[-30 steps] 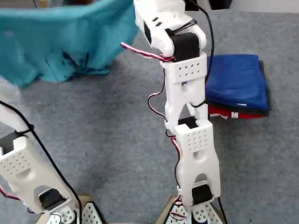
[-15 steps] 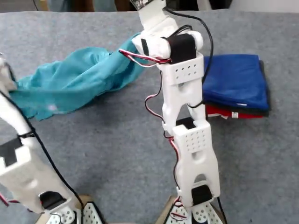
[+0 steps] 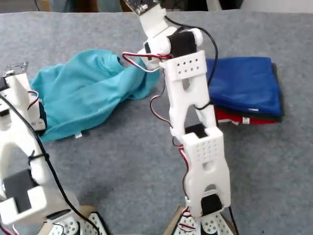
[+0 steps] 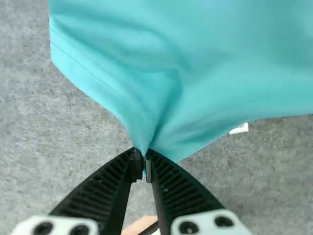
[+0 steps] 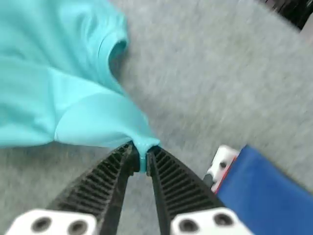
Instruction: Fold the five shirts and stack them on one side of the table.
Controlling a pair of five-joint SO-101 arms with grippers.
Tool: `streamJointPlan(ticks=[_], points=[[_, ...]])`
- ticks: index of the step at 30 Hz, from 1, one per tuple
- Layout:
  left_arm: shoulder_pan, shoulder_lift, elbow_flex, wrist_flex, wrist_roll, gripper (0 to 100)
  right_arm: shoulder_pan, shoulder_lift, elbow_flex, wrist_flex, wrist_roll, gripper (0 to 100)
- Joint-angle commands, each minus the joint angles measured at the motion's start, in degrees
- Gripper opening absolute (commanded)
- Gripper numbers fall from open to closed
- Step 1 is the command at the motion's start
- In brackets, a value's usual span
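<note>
White plastic arms (image 3: 188,93), grids of small holes, black servo blocks (image 3: 183,44), red-white-black cables (image 3: 134,57), black ribbed fingers (image 4: 110,183).

A table (image 3: 274,171) takes up nearly the whole scene. Its top is covered with a grey, felt-like cloth (image 3: 122,161) of fine, slightly mottled texture, which runs out past the left and right sides of the high view. The far edge of the table lies straight across the top of that view. Beyond it are a brown wooden piece (image 3: 45,5) at the left, dark shapes (image 3: 227,4) that cannot be made out, and a white surface (image 3: 274,5) at the right. The light is even and soft, casting faint shadows on the cloth.
</note>
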Motion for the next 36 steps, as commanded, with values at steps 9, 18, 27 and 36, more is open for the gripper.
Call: streamJointPlan(ticks=[9, 18, 27, 36], points=[[1.5, -17.2, 18.5, 2.5, -15.4, 3, -0.4, -14.4, 20.8, 0.2, 0.4, 1.3], [1.3, -18.8, 26.2, -27.3, -6.3, 3, -0.5, -14.5, 31.2, -3.9, 0.1, 1.3], [1.0, -6.4, 25.8, -42.5, 0.1, 3, -0.4, -14.5, 32.9, -6.1, 0.1, 1.3], [1.1, -1.3, 22.0, -26.0, -5.6, 3, -0.4, -14.5, 33.3, -6.8, 0.1, 1.3]])
